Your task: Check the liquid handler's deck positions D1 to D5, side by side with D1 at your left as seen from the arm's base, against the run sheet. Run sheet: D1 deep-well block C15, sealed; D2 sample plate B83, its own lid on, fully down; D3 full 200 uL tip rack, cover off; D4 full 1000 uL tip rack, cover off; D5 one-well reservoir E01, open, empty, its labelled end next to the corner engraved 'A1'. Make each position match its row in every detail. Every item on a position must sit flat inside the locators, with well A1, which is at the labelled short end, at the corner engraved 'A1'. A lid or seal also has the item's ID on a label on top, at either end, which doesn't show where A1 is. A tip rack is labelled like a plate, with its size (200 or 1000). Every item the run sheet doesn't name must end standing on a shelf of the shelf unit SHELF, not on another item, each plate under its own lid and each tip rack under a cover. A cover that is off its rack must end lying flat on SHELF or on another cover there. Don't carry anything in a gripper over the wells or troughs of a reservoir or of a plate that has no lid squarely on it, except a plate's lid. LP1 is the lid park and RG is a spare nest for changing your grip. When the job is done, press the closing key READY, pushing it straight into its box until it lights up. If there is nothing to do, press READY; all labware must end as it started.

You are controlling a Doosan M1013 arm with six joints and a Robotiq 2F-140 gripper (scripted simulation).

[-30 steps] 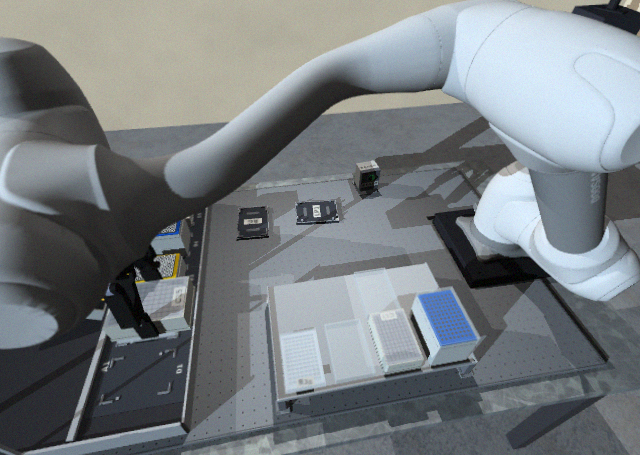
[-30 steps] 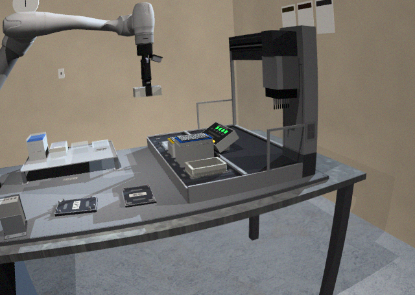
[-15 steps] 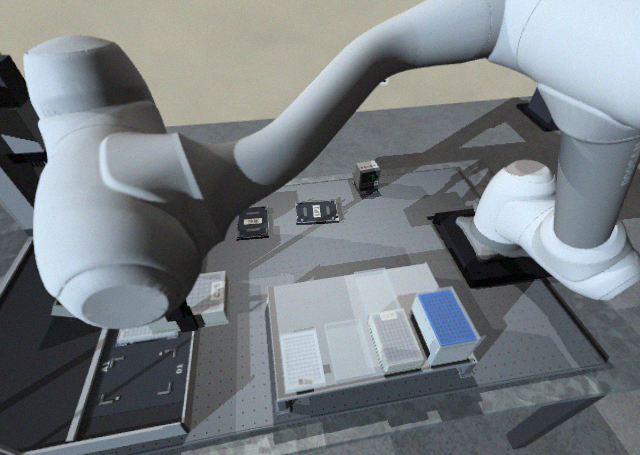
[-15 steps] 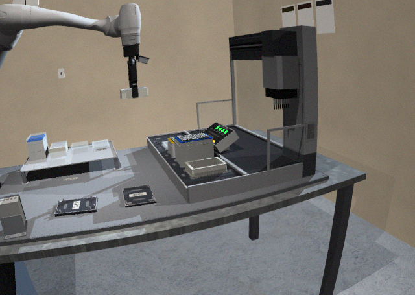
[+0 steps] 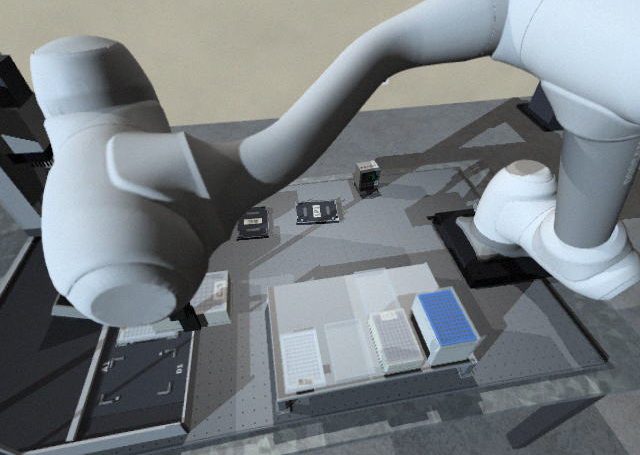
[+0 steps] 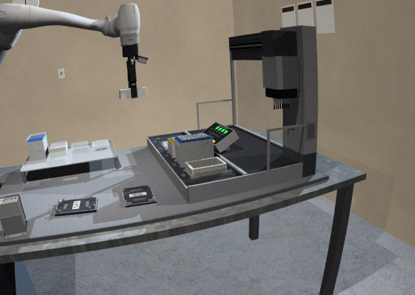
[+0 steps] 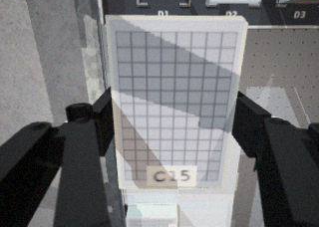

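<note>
My gripper (image 7: 170,99) is shut on the long sides of the deep-well block C15 (image 7: 174,100). A seal with a C15 label covers its top. In the exterior view the block (image 6: 130,93) hangs level, high above the table, between the shelf unit and the deck. In the top view the block (image 5: 214,297) shows beside the deck's edge, and the arm hides the fingers. The D1 nest (image 5: 139,375) is empty. A white plate (image 5: 136,332) sits on D2 behind it. The blue-topped tip rack (image 6: 193,144) and a pale tray (image 6: 205,167) stand on the deck.
The shelf unit (image 5: 363,325) holds a white plate (image 5: 302,359), a clear lid (image 5: 346,354), a covered rack (image 5: 395,339) and a blue rack (image 5: 444,326). Two dark nests (image 5: 254,221) (image 5: 316,211) and the READY box (image 5: 367,175) lie behind. The liquid handler's tower (image 6: 290,84) stands over the deck.
</note>
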